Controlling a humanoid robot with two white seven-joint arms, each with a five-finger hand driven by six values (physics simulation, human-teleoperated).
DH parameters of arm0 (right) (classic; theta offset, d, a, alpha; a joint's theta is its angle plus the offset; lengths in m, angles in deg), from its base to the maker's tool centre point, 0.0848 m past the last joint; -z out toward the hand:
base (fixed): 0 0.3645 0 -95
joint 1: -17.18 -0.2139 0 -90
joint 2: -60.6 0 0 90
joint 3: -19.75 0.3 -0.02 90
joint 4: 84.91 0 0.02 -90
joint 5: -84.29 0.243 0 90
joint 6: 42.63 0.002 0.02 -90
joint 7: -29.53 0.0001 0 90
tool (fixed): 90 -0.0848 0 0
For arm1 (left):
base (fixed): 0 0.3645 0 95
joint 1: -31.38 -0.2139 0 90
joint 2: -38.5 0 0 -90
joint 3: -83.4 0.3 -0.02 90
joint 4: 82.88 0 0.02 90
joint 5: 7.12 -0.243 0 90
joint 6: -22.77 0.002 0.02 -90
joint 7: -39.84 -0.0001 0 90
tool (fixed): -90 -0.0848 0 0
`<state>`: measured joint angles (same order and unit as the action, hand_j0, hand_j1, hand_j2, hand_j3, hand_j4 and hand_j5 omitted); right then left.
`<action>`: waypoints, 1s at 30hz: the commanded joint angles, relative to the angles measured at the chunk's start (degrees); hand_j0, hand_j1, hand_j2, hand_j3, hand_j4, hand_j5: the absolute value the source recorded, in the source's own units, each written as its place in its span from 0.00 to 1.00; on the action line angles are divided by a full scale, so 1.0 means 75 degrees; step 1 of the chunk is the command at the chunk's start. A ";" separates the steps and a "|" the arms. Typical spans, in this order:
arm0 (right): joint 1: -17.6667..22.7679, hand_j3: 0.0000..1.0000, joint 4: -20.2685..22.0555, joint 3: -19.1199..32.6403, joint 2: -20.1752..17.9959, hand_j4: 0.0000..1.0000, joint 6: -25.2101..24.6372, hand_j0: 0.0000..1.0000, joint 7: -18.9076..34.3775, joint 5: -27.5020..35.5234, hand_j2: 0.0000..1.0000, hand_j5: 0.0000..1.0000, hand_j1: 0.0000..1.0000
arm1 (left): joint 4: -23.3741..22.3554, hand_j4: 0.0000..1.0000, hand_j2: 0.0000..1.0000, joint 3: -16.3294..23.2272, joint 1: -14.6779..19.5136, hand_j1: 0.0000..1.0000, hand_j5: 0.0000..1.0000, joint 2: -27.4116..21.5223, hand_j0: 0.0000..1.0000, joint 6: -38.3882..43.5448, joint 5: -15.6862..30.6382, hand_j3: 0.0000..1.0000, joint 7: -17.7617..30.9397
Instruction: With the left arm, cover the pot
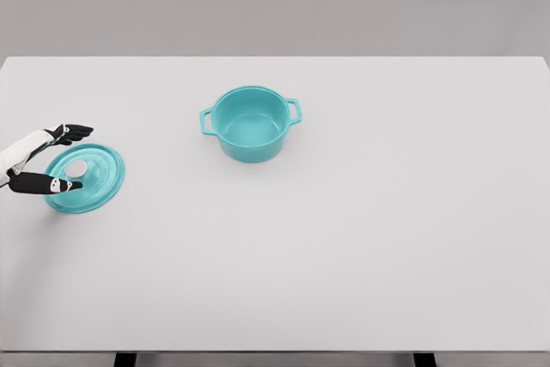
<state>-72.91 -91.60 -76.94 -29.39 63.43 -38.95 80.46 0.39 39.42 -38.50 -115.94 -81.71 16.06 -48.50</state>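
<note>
Worktop point(361, 281): white, bare along its near edge. Nearest item on it is the lid point(86, 178), teal, at the far left, appearing tilted with its white knob point(76, 167) facing up and toward the camera. The left hand point(43, 161) enters from the left edge. Upper fingers point(76, 131) reach over the lid's far rim, a lower digit point(51, 185) lies across its near face, and the fingers are spread wide around the lid. Firm contact cannot be confirmed; the hold looks loose at best. Right hand not in view.

Pot point(250, 124): teal, upright, open and empty, near the worktop centre, well apart from the lid, handles to left and right.

Risks, as judged:
- The grip bears on the rim, not the knob. A thin, smooth rim may slip or pivot between the digits when lifted.
- A tilted lid carried across could strike the pot's near wall or left handle and push the pot.
- Released off-centre or tilted, the lid may seat crooked or slide off the rim.
</note>
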 commanded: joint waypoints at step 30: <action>0.0000 1.00 0.0000 0.0001 -0.0001 1.00 0.0004 1.00 0.0003 -0.0004 1.00 1.00 1.00 | -0.0286 0.84 0.84 0.0063 0.0012 0.84 0.84 0.0177 0.84 0.0020 -0.0068 0.84 -0.0010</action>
<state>-72.91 -91.60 -76.94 -29.39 63.43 -38.95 80.46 -1.47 39.96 -38.41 -114.74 -81.55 15.47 -48.56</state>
